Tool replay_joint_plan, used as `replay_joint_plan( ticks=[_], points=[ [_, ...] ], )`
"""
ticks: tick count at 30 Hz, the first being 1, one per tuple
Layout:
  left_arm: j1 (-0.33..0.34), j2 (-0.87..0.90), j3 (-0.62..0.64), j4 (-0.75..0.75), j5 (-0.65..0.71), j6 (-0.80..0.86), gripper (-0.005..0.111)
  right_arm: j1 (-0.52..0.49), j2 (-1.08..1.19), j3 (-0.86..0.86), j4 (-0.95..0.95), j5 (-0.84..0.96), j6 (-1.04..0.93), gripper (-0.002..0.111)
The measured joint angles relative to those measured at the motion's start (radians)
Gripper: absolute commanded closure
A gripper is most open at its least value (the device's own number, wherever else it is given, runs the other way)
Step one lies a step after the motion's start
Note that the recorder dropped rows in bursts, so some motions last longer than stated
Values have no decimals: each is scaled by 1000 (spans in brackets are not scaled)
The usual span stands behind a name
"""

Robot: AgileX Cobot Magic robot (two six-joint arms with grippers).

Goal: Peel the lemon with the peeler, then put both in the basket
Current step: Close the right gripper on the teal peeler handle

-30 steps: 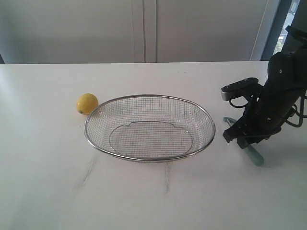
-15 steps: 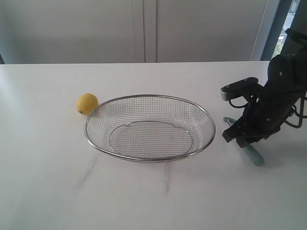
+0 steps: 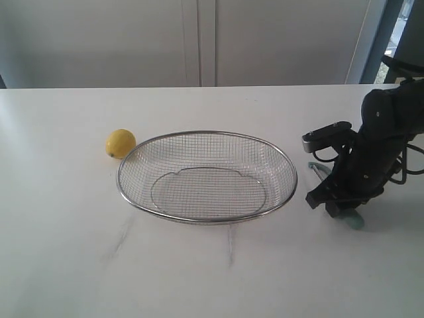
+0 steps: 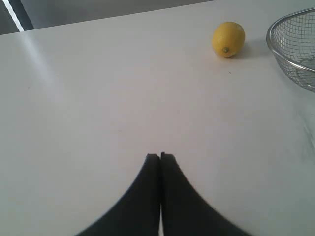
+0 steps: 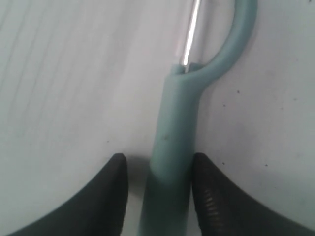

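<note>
Gripping the peeler: the step in hand, judged not yet complete.

1. Right claw [image 5: 158, 158]: low over the table [image 3: 66, 252], to the right of the basket [image 3: 118, 179] in the exterior view. Its jaws are spread, one on each side of the handle. One looks to be touching the handle and the other shows a thin gap. Nothing is pinched yet.

2. Peeler [image 5: 173, 123]: lying flat on the table, with the pale teal handle running between the jaws. The looped head and metal blade point away from the wrist. It is near the basket but apart from it.

3. Lemon [image 3: 120, 143]: on the table just beside the basket's far-left rim, outside it. It does not touch the rim. The skin is whole.

4. Basket: holds neither item.

5. Left claw [image 4: 160, 158]: jaws pressed together, holding nothing, over bare table. The lemon lies well ahead of it.

Handling notes:
- The handle is slim, smooth and flat on the surface, so the tips should reach the table before closing or they may ride over it.
- The handle sits off-centre between the jaws, so a slow close should let it slide to the middle rather than flick away.
- The hold should stay on the handle, leaving the blade clear for the lemon.
- Lift straight up and check for twist before carrying.
</note>
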Motion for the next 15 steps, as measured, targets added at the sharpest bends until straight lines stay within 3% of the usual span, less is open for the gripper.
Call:
replay_joint_plan(
  ticks=[10, 15],
  points=[
    [0, 0, 0, 0, 0, 0, 107, 0, 2, 0, 0, 0, 0, 70],
    [0, 0, 0, 0, 0, 0, 107, 0, 3, 0, 2, -2, 26, 108]
  ],
)
